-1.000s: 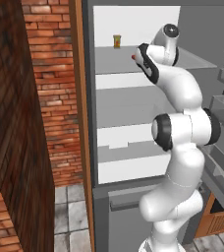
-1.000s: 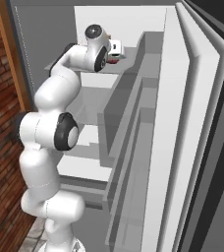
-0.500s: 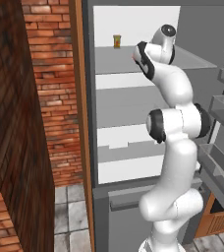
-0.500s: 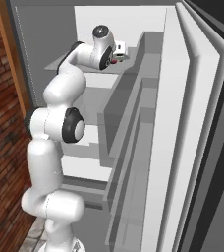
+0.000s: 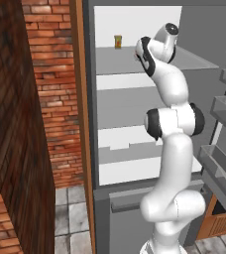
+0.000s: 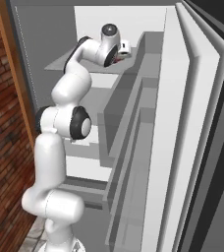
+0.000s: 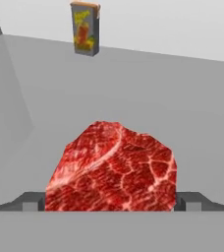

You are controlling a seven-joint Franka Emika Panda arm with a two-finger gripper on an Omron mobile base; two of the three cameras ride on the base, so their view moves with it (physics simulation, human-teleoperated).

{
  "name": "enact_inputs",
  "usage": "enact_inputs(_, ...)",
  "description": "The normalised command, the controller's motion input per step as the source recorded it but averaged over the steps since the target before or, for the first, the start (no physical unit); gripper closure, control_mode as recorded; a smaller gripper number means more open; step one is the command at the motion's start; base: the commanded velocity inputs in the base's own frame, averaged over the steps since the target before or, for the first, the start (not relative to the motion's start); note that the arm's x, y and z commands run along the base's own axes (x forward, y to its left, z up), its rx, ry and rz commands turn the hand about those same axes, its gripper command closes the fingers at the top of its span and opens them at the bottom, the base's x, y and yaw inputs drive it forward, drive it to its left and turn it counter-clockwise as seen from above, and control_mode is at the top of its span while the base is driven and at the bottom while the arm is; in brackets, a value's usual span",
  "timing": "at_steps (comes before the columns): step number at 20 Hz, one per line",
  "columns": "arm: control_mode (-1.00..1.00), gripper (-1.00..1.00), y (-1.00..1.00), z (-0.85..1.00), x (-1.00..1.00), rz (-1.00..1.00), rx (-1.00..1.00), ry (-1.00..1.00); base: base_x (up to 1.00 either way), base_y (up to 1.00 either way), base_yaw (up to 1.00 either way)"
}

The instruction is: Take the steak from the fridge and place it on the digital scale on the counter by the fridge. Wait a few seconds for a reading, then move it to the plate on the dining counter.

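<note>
Step in hand: the pick of the steak [image 7: 113, 170] from the fridge [image 5: 135, 30]. The scale and plate steps are not yet begun.

The steak is lying flat on the upper grey shelf [image 7: 148, 93] inside the fridge. In the hand view it is sitting between the two dark fingertips [image 7: 31, 201], which are standing on either side of its near edge. The jaws are standing fully spread, one tip at each flank of the meat, and not pinching it; whether the tips are touching the slab I cannot tell. A small yellow-orange carton [image 7: 85, 28] is standing upright well behind the steak, near the back wall.

Arm pose: the arm is rising from the base, bending at the elbow beside the middle shelf, and reaching up and forward, with the gripper [image 6: 120, 50] over the top shelf's front part, pointing into the fridge.

Next move, as judged: closing the jaws squarely on the steak's flanks, checking that the thin slab is seated between the pads, then lifting a little clear of the shelf before drawing back out past the door bins [image 6: 133, 113].
</note>
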Motion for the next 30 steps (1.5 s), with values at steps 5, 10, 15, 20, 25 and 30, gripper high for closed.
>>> enact_inputs(5,-1.00,-1.00,0.00,-0.27,0.20,0.08,0.01,0.06,0.00,0.00,0.00)
enact_inputs(10,-1.00,1.00,0.04,-0.48,0.01,0.03,0.00,0.07,0.00,0.00,0.00)
enact_inputs(15,-1.00,1.00,0.01,-0.36,-0.21,0.00,0.00,0.00,0.00,0.00,0.00)
enact_inputs(20,-1.00,1.00,0.06,-0.25,-0.90,0.00,0.00,-0.13,0.00,0.00,0.00)
enact_inputs(25,-1.00,1.00,0.21,-0.36,-1.00,0.00,0.00,-0.24,0.00,0.00,0.00)
enact_inputs(30,-1.00,1.00,0.28,-0.45,-1.00,0.00,0.00,-0.27,0.00,0.00,0.00)
